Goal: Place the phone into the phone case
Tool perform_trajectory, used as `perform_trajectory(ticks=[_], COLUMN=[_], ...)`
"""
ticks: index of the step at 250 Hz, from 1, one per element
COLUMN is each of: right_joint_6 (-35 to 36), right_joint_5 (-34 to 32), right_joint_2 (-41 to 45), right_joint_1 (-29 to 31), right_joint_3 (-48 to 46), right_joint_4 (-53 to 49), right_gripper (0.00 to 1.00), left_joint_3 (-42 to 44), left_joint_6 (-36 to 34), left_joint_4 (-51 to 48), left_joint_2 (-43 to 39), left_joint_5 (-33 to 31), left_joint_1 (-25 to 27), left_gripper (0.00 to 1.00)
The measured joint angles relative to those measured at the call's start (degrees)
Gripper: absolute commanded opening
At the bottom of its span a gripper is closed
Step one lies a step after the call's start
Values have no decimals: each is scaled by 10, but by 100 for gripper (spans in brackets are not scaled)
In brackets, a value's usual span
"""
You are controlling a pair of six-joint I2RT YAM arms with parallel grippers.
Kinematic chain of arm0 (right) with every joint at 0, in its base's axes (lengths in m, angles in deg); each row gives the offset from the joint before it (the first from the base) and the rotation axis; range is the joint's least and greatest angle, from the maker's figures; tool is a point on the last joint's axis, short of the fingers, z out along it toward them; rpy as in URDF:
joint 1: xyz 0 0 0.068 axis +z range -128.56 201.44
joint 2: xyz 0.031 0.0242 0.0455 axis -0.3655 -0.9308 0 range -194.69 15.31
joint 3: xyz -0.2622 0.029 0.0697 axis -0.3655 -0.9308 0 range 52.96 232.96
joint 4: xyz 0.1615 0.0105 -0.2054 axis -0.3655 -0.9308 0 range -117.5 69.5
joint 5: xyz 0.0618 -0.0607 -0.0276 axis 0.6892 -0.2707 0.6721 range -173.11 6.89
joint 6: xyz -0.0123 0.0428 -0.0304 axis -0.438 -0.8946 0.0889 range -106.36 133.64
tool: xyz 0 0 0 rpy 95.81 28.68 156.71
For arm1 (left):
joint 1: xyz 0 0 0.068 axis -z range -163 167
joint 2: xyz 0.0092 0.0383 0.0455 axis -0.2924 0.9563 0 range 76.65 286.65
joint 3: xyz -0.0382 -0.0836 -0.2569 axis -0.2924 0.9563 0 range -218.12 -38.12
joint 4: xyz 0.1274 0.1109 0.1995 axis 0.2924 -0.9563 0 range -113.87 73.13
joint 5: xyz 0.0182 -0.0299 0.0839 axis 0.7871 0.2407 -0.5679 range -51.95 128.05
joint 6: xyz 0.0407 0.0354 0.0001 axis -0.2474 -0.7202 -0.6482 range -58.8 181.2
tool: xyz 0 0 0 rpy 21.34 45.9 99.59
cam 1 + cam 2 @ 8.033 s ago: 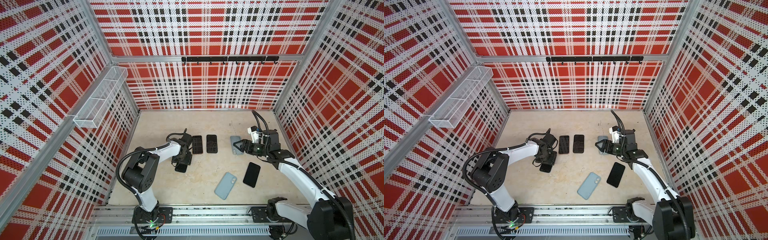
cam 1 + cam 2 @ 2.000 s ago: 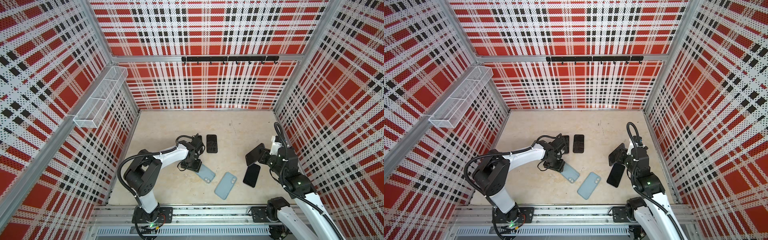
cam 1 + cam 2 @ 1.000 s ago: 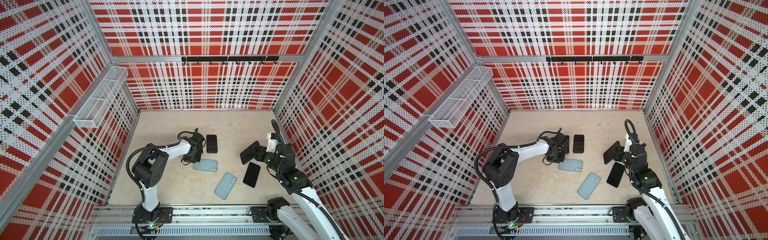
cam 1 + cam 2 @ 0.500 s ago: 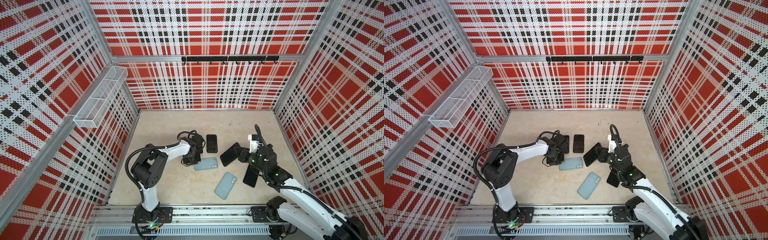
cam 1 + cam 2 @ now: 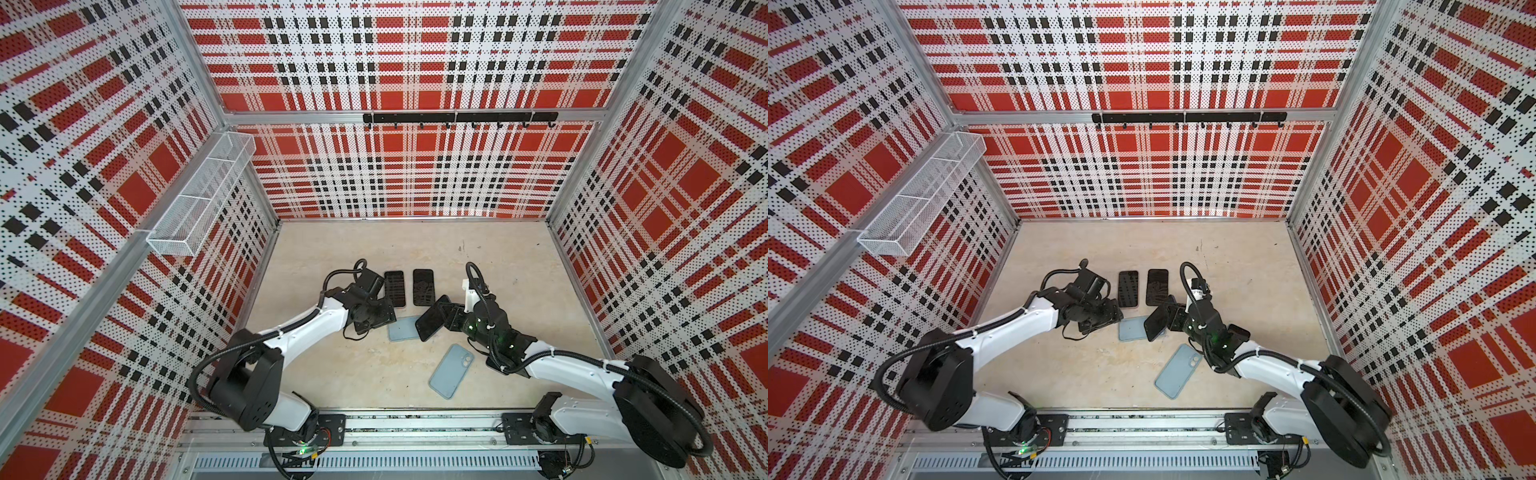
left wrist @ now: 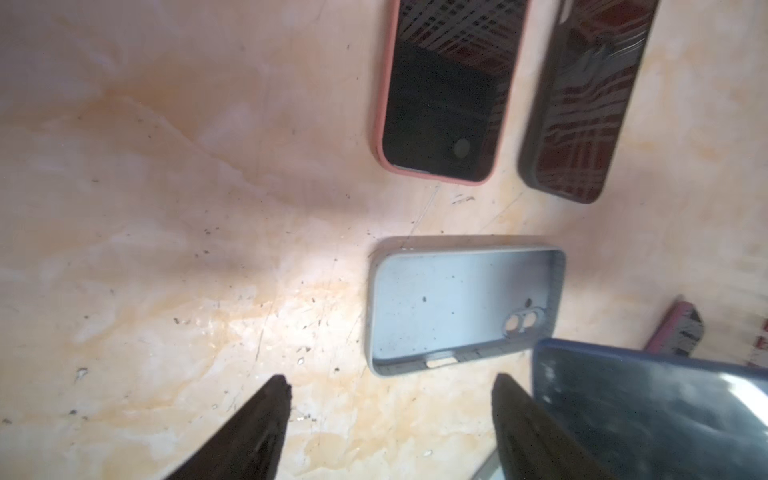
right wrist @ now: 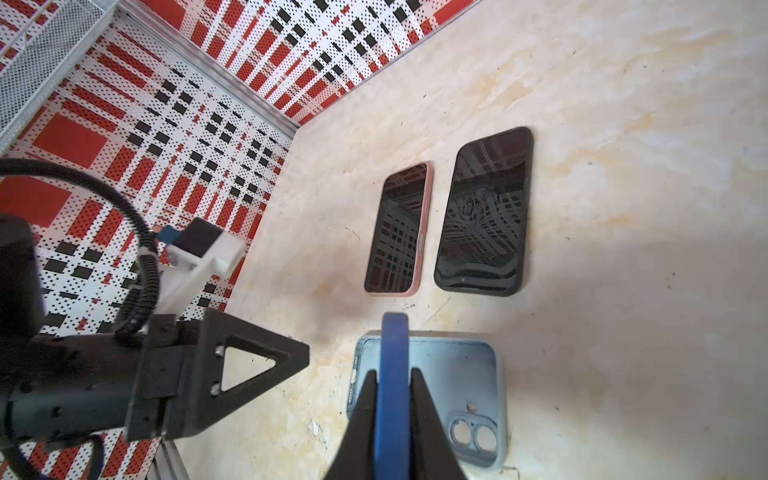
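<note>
Right fingers (image 7: 361, 428) pinch blue phone (image 7: 391, 361) over case (image 7: 453, 374)

The phone (image 5: 432, 321) has a dark screen and a blue edge. It is lifted and tilted, over one end of the phone case (image 5: 401, 330). The light blue-grey case is empty and lies flat, open side up.

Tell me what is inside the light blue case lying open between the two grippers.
Nothing lies in it: the light blue case shows a bare, dusty floor and the camera cut-out. The phone, clamped in the right gripper, tilts over it and hides one corner.
</note>
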Motion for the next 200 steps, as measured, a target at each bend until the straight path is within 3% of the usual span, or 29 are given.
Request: perform_trajectory(ticks=[36, 88, 200], right_joint_6=[-14, -31, -74], right_joint_5=[-16, -55, -111], right_joint_2=[-71, -129, -205], right_joint_1=[14, 45, 62], right_joint_3=[8, 20, 33], right_joint_4=[35, 100, 173], right_gripper=[0, 0, 0], left_joint_3=[83, 157, 178], left_joint_6=[32, 77, 126], left_joint_4=[81, 188, 324], left_joint_2=[-56, -55, 3], left_joint_5=[29, 65, 90], left_joint_1=[-14, -16, -14], left_gripper=[92, 92, 94])
